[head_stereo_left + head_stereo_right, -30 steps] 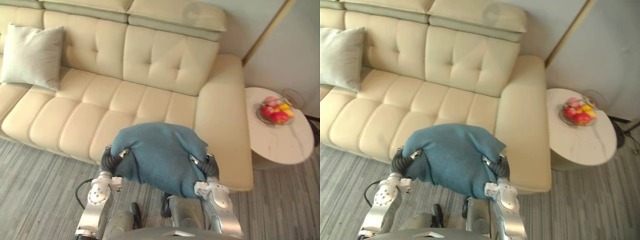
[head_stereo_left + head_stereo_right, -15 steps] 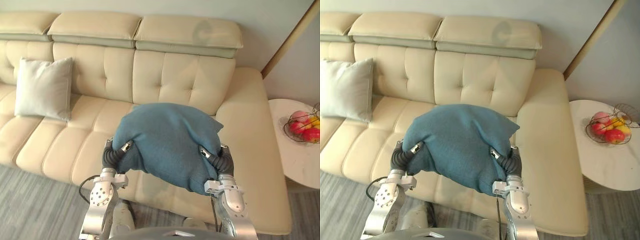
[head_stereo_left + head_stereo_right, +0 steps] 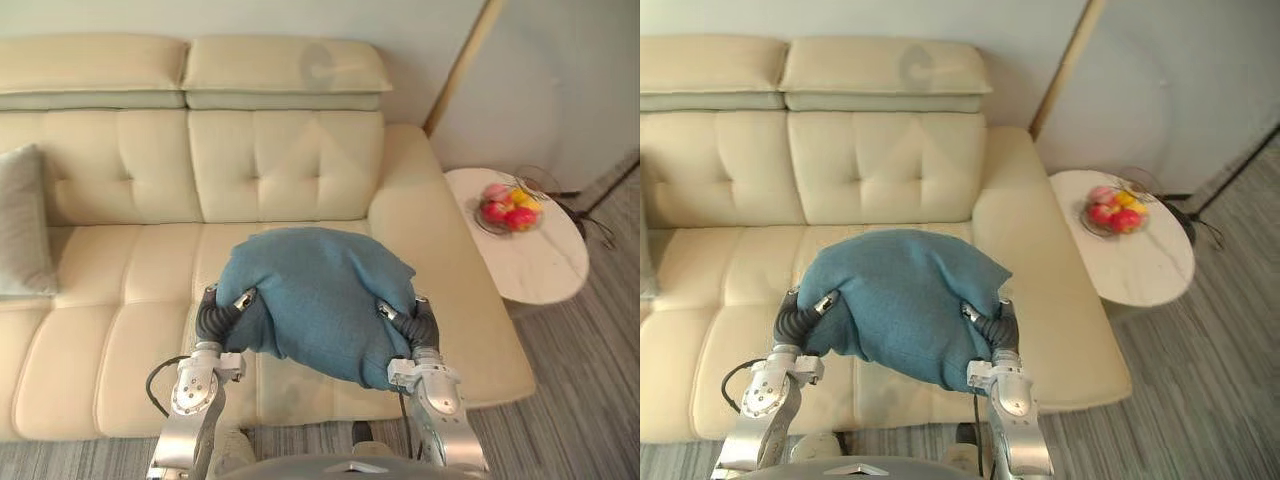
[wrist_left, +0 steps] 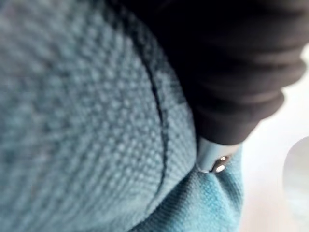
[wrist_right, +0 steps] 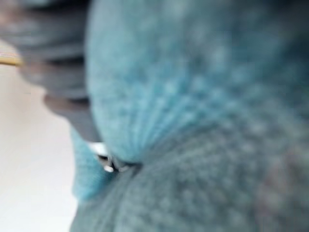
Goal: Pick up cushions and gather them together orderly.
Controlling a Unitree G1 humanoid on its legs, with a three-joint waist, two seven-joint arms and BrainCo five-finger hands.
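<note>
A blue knitted cushion (image 3: 320,295) is held up between my two hands, above the front of the sofa seat (image 3: 120,330). My left hand (image 3: 220,315) presses into its left side and my right hand (image 3: 415,325) into its right side; both sink into the cloth. Up close, the left wrist view has the blue weave (image 4: 72,121) against the hand's dark cover (image 4: 231,63), and the right wrist view has the cushion (image 5: 203,121) beside that hand's cover (image 5: 58,72). A pale grey cushion (image 3: 20,235) leans against the sofa back at the far left.
The cream leather sofa runs across the view, its right arm (image 3: 440,260) beside a round white side table (image 3: 535,270) carrying a wire bowl of fruit (image 3: 508,212). Grey striped floor (image 3: 590,400) lies in front and to the right.
The camera has swung right, so the grey cushion now sits at the left edge and the side table is in fuller view. The blue cushion stays held between both hands.
</note>
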